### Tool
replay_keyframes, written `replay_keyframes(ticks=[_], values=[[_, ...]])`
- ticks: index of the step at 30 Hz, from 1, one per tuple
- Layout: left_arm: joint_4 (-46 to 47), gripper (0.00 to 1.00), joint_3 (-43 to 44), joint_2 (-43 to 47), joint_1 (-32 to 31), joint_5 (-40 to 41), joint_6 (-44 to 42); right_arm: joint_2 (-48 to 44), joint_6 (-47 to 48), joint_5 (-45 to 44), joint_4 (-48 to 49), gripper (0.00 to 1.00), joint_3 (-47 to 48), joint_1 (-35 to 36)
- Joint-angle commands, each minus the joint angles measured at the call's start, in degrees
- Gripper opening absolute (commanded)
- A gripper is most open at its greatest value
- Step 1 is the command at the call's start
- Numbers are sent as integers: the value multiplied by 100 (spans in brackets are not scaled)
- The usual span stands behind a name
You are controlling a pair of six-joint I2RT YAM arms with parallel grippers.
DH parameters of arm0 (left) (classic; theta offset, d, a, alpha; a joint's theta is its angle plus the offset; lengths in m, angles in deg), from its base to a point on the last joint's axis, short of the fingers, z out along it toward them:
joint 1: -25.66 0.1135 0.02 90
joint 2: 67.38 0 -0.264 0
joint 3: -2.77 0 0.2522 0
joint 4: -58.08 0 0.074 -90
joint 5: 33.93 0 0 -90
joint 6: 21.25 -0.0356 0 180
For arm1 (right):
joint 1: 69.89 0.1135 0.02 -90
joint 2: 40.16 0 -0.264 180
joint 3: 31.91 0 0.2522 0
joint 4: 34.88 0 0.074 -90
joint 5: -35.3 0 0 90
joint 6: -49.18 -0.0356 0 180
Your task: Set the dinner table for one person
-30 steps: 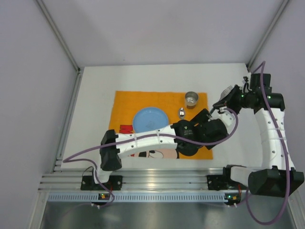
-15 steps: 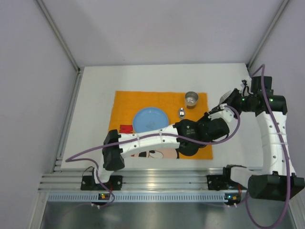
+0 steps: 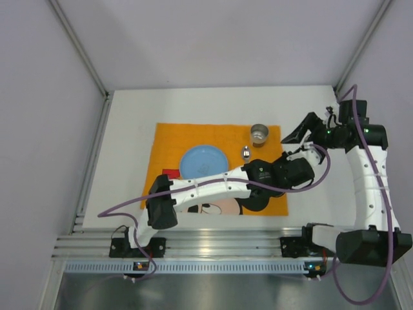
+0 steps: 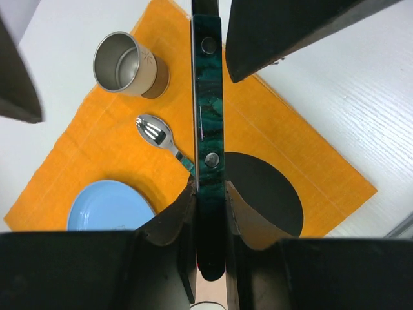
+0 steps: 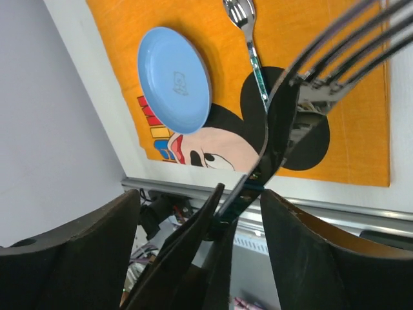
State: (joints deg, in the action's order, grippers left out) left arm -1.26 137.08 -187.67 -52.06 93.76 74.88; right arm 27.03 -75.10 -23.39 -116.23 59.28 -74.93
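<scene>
Found left gripper (image 4: 208, 213) clenched on butt end of fork (image 4: 206, 97), green riveted handle pinched btw. both pads. Saw fork's long axis run straight out from that claw, away from L wrist and toward R arm. Could not see tines from L wrist; caught them big and blurred close to R wrist cam.

Read right gripper (image 5: 200, 194) as released: jaws spread wide, one each side of fork's shaft, no pinch. Could not tell whether one finger brushed it.

Placed fork in air above R end of orange placemat (image 3: 213, 132), over black mouse-ear print (image 4: 264, 194), touching nothing below. Judged a handover as step in hand, w/ L arm as carrier.

Noted blue plate (image 3: 203, 161) farther out on mat, left of claw. Spotted spoon (image 4: 155, 132) just R of plate, bowl toward far edge. Saw steel cup (image 4: 126, 64) at mat's far R corner, near spoon bowl but apart. Made out dinner table (image 3: 129, 129), white and flat, under mat and stretching past it to far edge.

Judged orange strip L of plate as likely fork spot: across plate from claw, on L arm's own side. Reckoned R fingers flanking shaft as first obstruction to any swing, then spoon and cup low under path.
</scene>
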Motion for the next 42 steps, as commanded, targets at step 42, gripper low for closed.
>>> replay_keyframes(ticks=[42], values=[[2106, 0, -7142, 4630, 6453, -5140, 1364, -383, 132, 806, -254, 100, 941, -788]])
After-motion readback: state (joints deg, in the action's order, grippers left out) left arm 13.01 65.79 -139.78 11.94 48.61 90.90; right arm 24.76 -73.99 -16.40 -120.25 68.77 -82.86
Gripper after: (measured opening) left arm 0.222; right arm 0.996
